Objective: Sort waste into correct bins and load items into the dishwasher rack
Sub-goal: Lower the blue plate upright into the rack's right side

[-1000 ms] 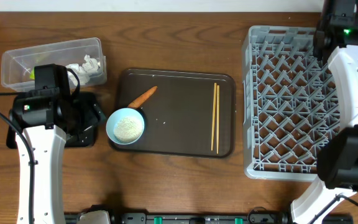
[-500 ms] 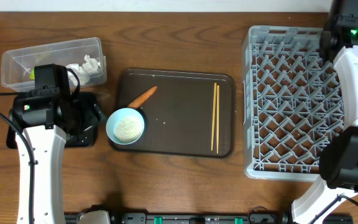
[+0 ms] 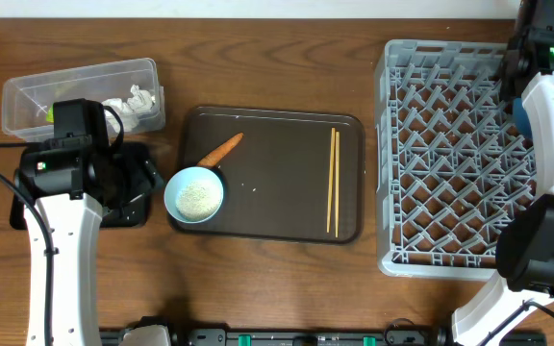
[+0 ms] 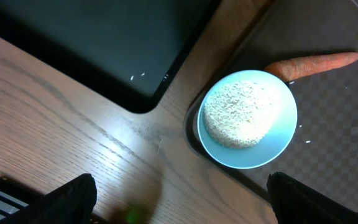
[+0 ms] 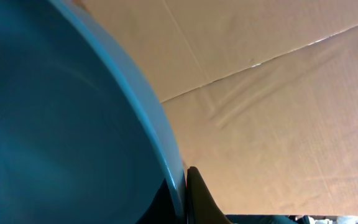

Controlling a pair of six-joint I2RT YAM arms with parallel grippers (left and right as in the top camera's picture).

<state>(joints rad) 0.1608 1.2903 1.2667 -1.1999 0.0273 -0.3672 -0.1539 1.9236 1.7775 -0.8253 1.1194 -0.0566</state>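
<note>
My left gripper (image 4: 182, 205) is open and empty, hovering over the wood between the shallow black tray (image 4: 98, 43) and the pale blue bowl (image 4: 247, 118), which holds white rice. An orange carrot piece (image 4: 312, 62) lies just behind the bowl. In the overhead view the left gripper (image 3: 135, 183) is above the black tray (image 3: 27, 207). My right gripper (image 5: 185, 180) is shut on the rim of the large dark blue dish (image 5: 55, 124), at the right edge of the grey dishwasher rack (image 3: 445, 154). A sliver of the dish (image 3: 519, 115) shows overhead. Wooden chopsticks (image 3: 333, 183) lie on the brown tray. The cups are out of view.
The dark brown serving tray (image 3: 277, 207) sits mid-table with the bowl (image 3: 194, 195) at its left edge and the carrot (image 3: 221, 149). The clear tub (image 3: 85, 77) at the back left holds crumpled white paper (image 3: 133, 102) and a yellow-green wrapper (image 3: 44, 111).
My right arm has shifted a little to the right over the rack's right edge, and a sliver of the blue dish now shows overhead. The left arm has not moved.
</note>
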